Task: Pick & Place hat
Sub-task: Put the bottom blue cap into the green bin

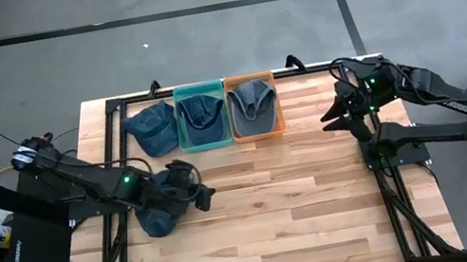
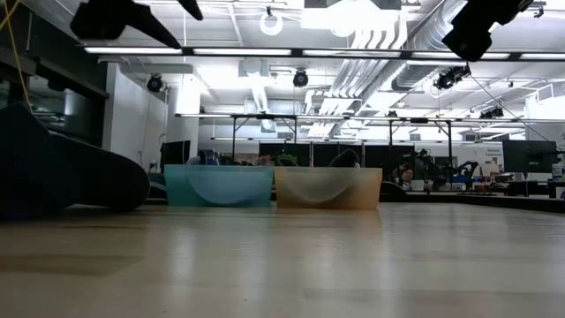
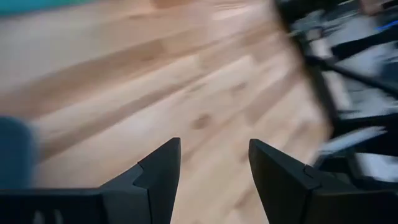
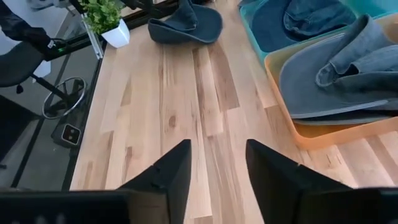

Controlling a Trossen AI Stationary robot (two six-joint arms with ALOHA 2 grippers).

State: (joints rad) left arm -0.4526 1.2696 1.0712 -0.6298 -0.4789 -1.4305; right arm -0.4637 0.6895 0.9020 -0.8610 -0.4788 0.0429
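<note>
Nearest, the left gripper stands part open and empty, just beside a dark blue hat lying on the table. The hat looks soft and light; the stiff brim seems the best hold. Farther off, the right gripper hangs part open, empty, near the orange bin.

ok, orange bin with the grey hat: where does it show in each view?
High: orange bin at the table's far edge, right of the teal bin.
Low: centre, right of the teal bin.
Left wrist: not in it.
Right wrist: right edge, grey hat inside.
Shared landmark: the teal bin.
</note>
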